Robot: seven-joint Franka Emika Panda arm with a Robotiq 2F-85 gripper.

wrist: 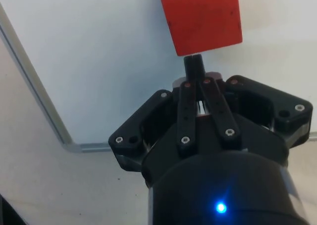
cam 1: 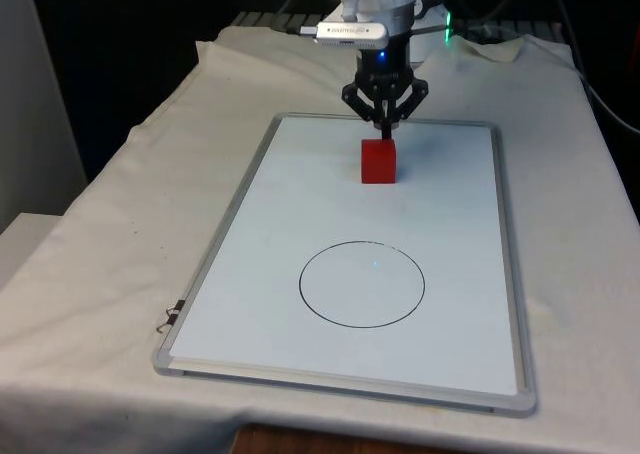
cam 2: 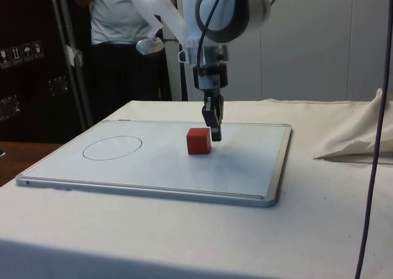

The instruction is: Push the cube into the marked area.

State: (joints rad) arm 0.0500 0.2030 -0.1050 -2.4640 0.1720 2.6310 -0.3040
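Note:
A red cube [cam 1: 378, 161] [cam 2: 198, 141] [wrist: 203, 18] sits on the whiteboard [cam 1: 270, 224], on its half nearer the robot. My gripper [cam 1: 386, 128] [cam 2: 215, 133] [wrist: 194, 62] is shut, its fingers pressed together with nothing between them. The tip stands low at the cube's robot-side face, touching it or nearly so. A black circle [cam 1: 362, 284] [cam 2: 112, 147] is drawn on the board's half nearer the front camera, a cube's width or two from the cube.
The whiteboard has a raised metal frame [cam 1: 225, 219] [cam 2: 279, 162] [wrist: 29, 81] all round. A small clip [cam 1: 168, 319] lies at the board's corner at the front view's left. A person [cam 2: 116, 21] stands behind the table in the side view. Bunched cloth [cam 2: 353, 134] lies beside the board.

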